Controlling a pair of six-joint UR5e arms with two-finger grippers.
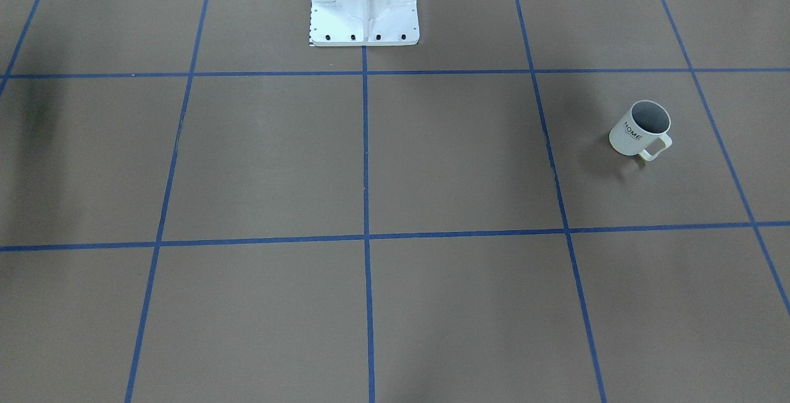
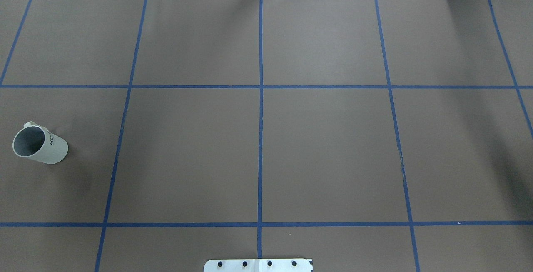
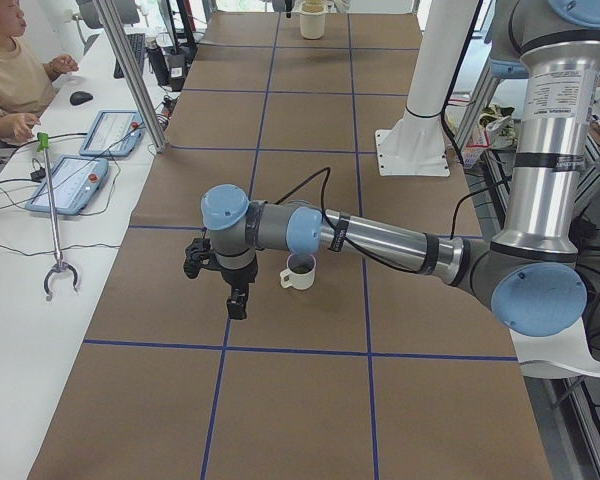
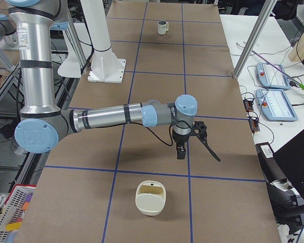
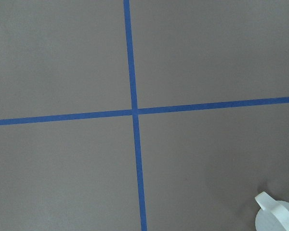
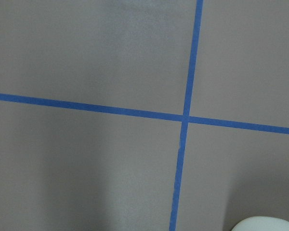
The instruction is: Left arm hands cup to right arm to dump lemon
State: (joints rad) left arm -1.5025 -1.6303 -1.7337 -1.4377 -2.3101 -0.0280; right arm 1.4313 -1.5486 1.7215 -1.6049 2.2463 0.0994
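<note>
Nearest me, seen from the table's left end, the left arm (image 3: 380, 240) lies low over the table (image 2: 325, 147). Its left gripper (image 3: 237, 306) points down just beside the cup (image 1: 640, 129); I cannot tell how its jaws stand. The cup sits upright on the robot's left side of the table, long axis vertical and mouth up. Its squarish handle points away from the robot and outward, and the black "HOME" lettering faces the table's middle. It is smooth white outside, dull grey inside. Flat brown paper covers the table, ruled into squares by blue tape (image 2: 261, 138). Farther on stands the white bolted pedestal (image 1: 364, 2). At the far end the right gripper (image 4: 181, 154) hangs near a cream, rounded-square bowl (image 4: 151, 198); I cannot judge its jaws either.
</note>
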